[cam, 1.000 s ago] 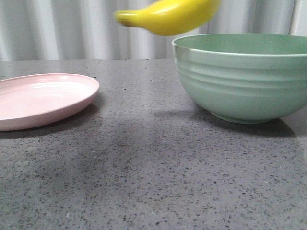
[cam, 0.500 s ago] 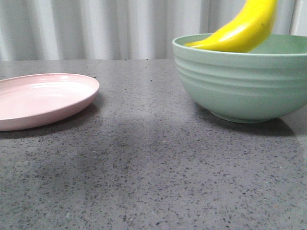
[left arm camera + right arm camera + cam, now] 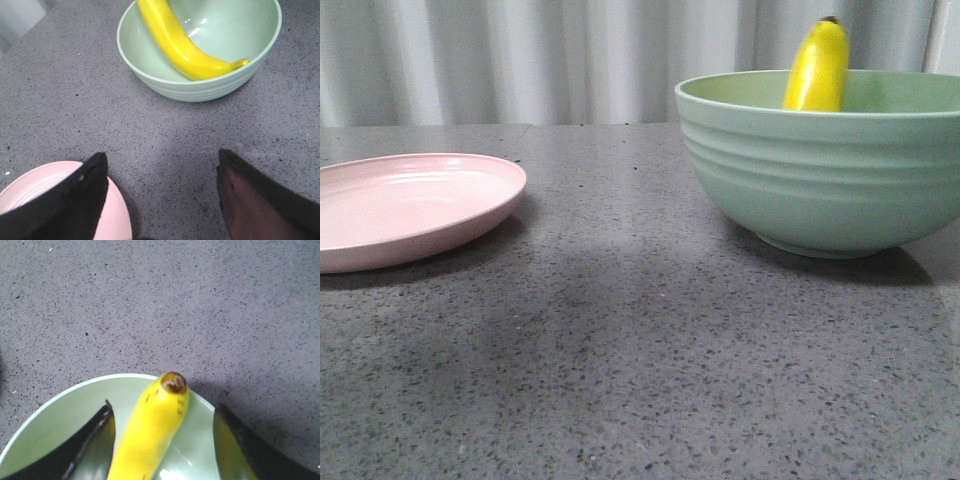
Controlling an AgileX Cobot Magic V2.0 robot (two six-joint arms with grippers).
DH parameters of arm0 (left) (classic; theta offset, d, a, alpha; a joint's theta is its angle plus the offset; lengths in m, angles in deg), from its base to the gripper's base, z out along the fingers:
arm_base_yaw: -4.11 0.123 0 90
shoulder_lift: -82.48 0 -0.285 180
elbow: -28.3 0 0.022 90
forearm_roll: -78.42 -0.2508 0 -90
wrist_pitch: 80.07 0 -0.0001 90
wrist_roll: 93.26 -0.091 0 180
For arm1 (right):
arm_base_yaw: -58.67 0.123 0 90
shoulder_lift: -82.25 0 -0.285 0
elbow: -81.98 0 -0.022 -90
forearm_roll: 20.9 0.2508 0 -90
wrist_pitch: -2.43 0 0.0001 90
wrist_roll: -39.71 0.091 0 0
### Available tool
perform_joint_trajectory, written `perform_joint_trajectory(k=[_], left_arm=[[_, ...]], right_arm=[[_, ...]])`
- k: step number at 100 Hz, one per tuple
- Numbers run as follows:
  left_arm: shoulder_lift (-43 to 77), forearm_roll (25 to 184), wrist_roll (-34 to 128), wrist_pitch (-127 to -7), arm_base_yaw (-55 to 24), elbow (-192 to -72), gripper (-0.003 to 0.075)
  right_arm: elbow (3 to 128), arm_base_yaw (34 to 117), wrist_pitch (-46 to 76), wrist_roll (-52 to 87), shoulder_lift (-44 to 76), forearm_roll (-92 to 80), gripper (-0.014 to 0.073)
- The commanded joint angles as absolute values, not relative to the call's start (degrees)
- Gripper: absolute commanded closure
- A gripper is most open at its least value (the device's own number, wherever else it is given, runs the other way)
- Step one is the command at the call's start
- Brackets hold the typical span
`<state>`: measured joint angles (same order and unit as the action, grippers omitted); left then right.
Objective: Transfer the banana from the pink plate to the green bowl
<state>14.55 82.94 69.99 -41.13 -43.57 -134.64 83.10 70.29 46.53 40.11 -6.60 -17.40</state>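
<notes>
Dark grey speckled stone tabletop (image 3: 620,380) before pale, vertically pleated curtain (image 3: 520,60).

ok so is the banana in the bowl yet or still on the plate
In the bowl. The banana lies inside the bowl, one end propped above the rim. The plate is bare, and the right gripper is open around the banana.

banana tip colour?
Dark brown tip on the yellow banana; clearest in the right wrist view.

Left gripper (image 3: 160,167) stands with its black fingers (image 3: 92,190) spread wide and nothing between them; right gripper (image 3: 162,412) likewise has both fingers (image 3: 97,427) parted, gripping nothing.
</notes>
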Motion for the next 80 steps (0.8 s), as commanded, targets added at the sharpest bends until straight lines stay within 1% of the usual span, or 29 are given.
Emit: perform_joint_trajectory(k=[1, 8, 14, 17, 18, 19, 20, 21, 26, 27, 42, 57, 69, 80], left_arm=[[15.61, 83.74, 71.12, -44.94, -43.85, -136.58, 0.0293], [15.85, 83.74, 73.32, -44.94, -43.85, -136.58, 0.0347], [16.45, 83.74, 75.52, -44.75, -43.85, -136.58, 0.0460], [16.84, 83.74, 76.01, -44.75, -43.85, -136.58, 0.0523], [17.02, 83.74, 76.01, -44.75, -43.85, -136.46, 0.0556], [17.14, 83.74, 76.01, -44.75, -43.85, -136.45, 0.0573], [17.28, 83.74, 76.01, -44.75, -43.85, -136.45, 0.0605], [17.60, 83.74, 76.01, -44.75, -43.85, -136.33, 0.0622], [18.58, 83.63, 76.01, -44.72, -43.85, -136.08, 0.0737], [18.76, 83.63, 76.01, -44.72, -43.85, -136.09, 0.0737], [22.94, 83.63, 78.50, -43.36, -43.75, -134.43, 0.0739], [29.20, 82.86, 78.68, -44.73, -43.66, -129.26, 0.0739], [35.41, 82.81, 80.48, -48.67, -43.66, -123.09, 0.0739], [41.91, 82.81, 80.97, -52.95, -43.66, -116.70, 0.0739]], right_arm=[[84.49, 69.96, 45.09, 39.71, -4.08, -18.40, 0.0237], [84.49, 69.96, 46.53, 39.71, -3.46, -18.96, 0.0271], [84.49, 69.96, 48.17, 39.71, -2.96, -19.27, 0.0349], [84.49, 69.96, 49.02, 39.71, -2.53, -19.31, 0.0423], [84.49, 69.96, 49.37, 39.71, -2.40, -19.31, 0.0439], [84.49, 69.96, 49.57, 39.71, -2.26, -19.46, 0.0473], [84.49, 69.96, 49.97, 39.71, -2.09, -19.46, 0.0490], [84.49, 69.96, 50.17, 39.71, -1.99, -19.58, 0.0508], [84.49, 69.96, 51.40, 39.71, -1.31, -19.68, 0.0642], [84.49, 69.96, 51.68, 39.71, -1.09, -19.68, 0.0673], [82.32, 69.96, 53.22, 39.71, 2.11, -19.68, 0.0669], [76.09, 69.96, 51.34, 39.71, 8.34, -19.57, 0.0669], [69.21, 69.96, 47.53, 39.71, 14.98, -19.57, 0.0669], [60.95, 69.96, 40.07, 39.71, 22.12, -19.57, 0.0669]])
